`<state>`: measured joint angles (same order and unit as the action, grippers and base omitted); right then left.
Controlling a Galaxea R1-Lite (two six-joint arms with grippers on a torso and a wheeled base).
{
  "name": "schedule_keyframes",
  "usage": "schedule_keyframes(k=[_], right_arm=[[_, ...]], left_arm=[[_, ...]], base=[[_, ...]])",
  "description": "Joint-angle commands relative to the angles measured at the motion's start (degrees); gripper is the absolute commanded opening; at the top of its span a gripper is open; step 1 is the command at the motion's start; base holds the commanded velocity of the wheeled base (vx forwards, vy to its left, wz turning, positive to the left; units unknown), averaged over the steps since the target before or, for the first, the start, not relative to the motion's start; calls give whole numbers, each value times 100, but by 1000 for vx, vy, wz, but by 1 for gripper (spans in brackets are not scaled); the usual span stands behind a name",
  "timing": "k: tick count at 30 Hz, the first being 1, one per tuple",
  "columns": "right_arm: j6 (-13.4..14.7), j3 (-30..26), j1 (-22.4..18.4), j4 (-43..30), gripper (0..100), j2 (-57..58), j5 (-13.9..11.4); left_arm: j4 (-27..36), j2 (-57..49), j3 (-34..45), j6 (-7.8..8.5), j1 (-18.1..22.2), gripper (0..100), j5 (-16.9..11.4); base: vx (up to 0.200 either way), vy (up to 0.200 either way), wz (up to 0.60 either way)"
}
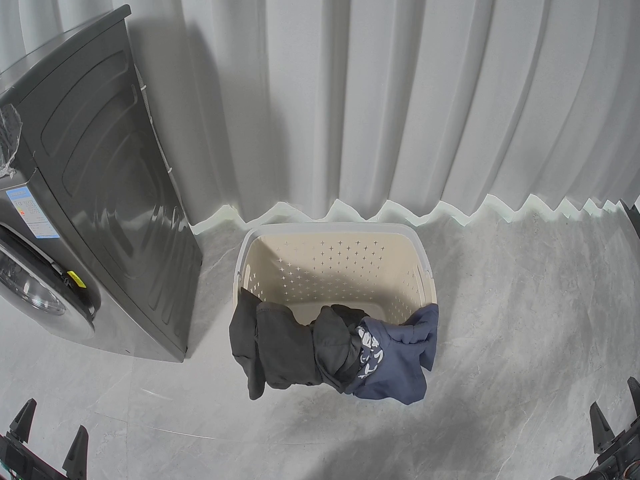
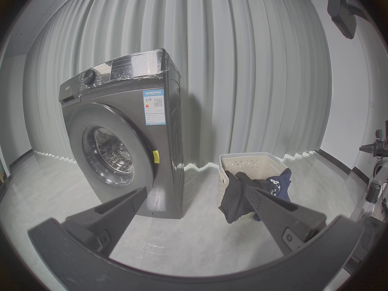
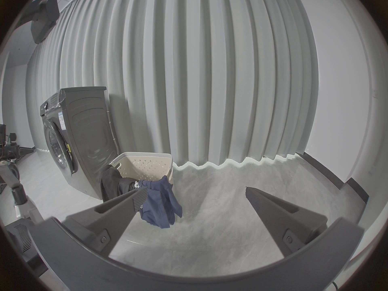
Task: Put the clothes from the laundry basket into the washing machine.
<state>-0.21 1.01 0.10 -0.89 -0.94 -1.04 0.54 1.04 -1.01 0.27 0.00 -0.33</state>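
A: Clothes (image 1: 293,351)?
B: Hung over basket's (image 1: 333,228) near rim, frame centre; washer (image 1: 100,188) stood far left.
A: Labels?
B: Blue-white label (image 2: 154,106), yellow sticker (image 2: 156,157) on washer front; print unreadable.
A: Grippers?
B: L gripper (image 2: 195,190) & R gripper (image 3: 196,191) both gaped, empty.

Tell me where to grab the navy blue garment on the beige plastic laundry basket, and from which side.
Grip the navy blue garment at its bunched fold atop the near rim of the beige plastic laundry basket, coming down from the robot's side. It drapes outward there, exposed, beside the black garment; the open right hand is likely nearer.
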Motion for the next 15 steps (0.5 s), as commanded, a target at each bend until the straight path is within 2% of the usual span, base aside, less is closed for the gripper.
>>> schedule_keyframes(k=[1,15], right_arm=[[-6,-57,-1,1,100,76,-2],[-6,-57,-1,1,100,76,-2]], left_arm=[[-1,-104,92,0,0,100,-2],[-1,-104,92,0,0,100,-2]], base=[[200,0,0],[200,0,0]])
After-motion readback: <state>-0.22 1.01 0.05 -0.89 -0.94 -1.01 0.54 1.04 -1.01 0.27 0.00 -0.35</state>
